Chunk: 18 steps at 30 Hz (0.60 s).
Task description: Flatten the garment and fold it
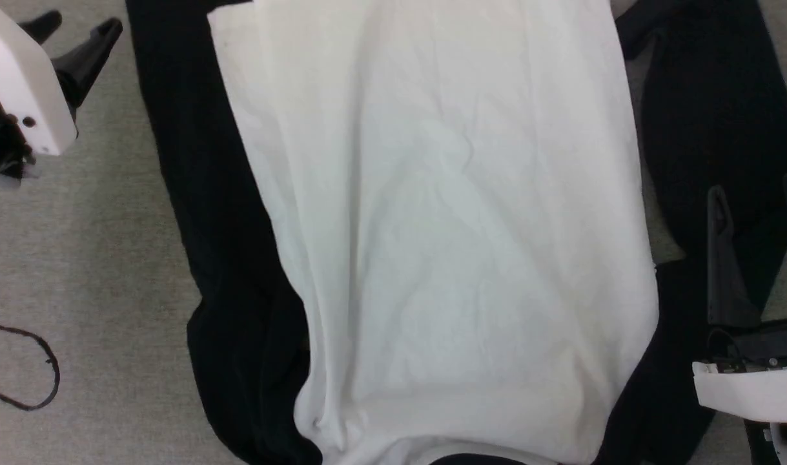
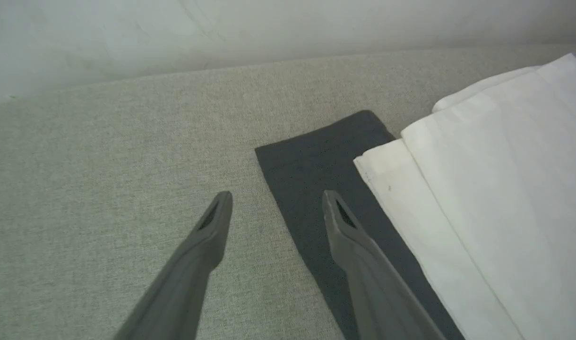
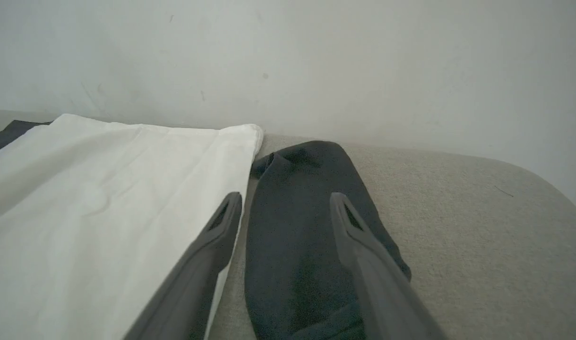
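The garment [image 1: 445, 245] lies spread flat on the grey surface, its white body in the middle and a black sleeve along each side. Its cartoon print is hidden. My left gripper [image 1: 82, 24] stands open at the upper left, just outside the left sleeve [image 1: 193, 168]. In the left wrist view that gripper [image 2: 276, 196] hovers over the sleeve's cuff edge [image 2: 316, 160], holding nothing. My right gripper [image 1: 756, 188] is open at the lower right over the right sleeve [image 1: 709, 129]. The right wrist view shows this gripper [image 3: 286, 197] straddling that sleeve [image 3: 297, 226] beside the white body [image 3: 103, 203].
The grey fabric surface [image 1: 77, 258] has bare room to the left of the garment. A thin dark cord [image 1: 25, 368] loops at the lower left. A pale wall [image 3: 316, 61] rises right behind the surface, whose rounded corner [image 3: 552, 189] lies to the right.
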### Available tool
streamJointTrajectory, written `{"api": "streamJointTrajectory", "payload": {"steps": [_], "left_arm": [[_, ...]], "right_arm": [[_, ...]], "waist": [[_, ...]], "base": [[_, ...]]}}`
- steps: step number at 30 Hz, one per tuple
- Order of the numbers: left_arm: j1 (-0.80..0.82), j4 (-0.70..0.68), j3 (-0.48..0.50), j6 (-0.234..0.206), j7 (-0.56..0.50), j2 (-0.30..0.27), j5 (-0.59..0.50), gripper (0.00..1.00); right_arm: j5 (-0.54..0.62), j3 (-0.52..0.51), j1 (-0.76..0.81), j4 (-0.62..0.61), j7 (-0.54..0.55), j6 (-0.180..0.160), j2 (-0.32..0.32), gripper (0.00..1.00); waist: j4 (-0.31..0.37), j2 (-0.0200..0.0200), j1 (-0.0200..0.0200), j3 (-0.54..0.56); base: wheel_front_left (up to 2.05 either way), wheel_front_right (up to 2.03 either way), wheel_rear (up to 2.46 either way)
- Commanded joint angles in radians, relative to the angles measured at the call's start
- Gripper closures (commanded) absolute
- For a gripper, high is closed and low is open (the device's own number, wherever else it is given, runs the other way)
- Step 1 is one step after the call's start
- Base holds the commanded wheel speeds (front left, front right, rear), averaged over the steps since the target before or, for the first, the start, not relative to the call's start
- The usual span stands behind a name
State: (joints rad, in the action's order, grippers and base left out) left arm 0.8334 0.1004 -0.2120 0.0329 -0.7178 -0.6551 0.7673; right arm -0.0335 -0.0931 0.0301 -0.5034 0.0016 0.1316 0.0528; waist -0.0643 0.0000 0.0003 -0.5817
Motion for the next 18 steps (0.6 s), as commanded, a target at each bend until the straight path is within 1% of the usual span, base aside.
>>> {"api": "streamJointTrajectory", "payload": {"steps": [1, 4, 6, 8, 11, 18], "left_arm": [[0.018, 0.02, -0.011, -0.005, -0.028, -0.011, 0.004, 0.0], [0.028, 0.057, -0.025, -0.019, -0.085, -0.029, 0.001, 0.0], [0.029, 0.072, -0.023, -0.028, -0.104, -0.03, 0.011, 0.0], [0.026, 0.082, -0.013, -0.041, -0.115, -0.02, 0.031, 0.0], [0.017, 0.084, -0.005, -0.049, -0.136, -0.014, 0.059, 0.0], [0.013, 0.066, 0.04, -0.073, -0.146, 0.02, 0.138, 0.0]], "right_arm": [[0.009, 0.002, -0.016, -0.008, 0.005, -0.001, -0.003, 0.0], [0.014, -0.005, -0.021, -0.015, 0.013, -0.001, -0.003, 0.0], [0.013, -0.012, -0.022, -0.019, 0.015, -0.001, -0.003, 0.0], [0.009, -0.018, -0.021, -0.019, 0.015, -0.001, -0.003, 0.0], [0.003, -0.02, -0.018, -0.015, 0.016, -0.001, -0.003, 0.0], [0.004, -0.013, -0.026, -0.003, 0.02, -0.001, -0.003, 0.0]], "waist": [[0.018, 0.0, -0.0003, -0.062], [0.028, 0.0, -0.0003, -0.081], [0.034, 0.0, -0.0003, -0.089], [0.037, 0.0, -0.0003, -0.095], [0.039, 0.0, -0.0003, -0.102], [0.037, 0.0, -0.0003, -0.118]], "base": [[0.0, 0.0, 0.0], [0.0, 0.0, 0.0], [0.0, 0.0, 0.0], [0.0, 0.0, 0.0], [0.0, 0.0, 0.0], [0.0, 0.0, 0.0]]}}
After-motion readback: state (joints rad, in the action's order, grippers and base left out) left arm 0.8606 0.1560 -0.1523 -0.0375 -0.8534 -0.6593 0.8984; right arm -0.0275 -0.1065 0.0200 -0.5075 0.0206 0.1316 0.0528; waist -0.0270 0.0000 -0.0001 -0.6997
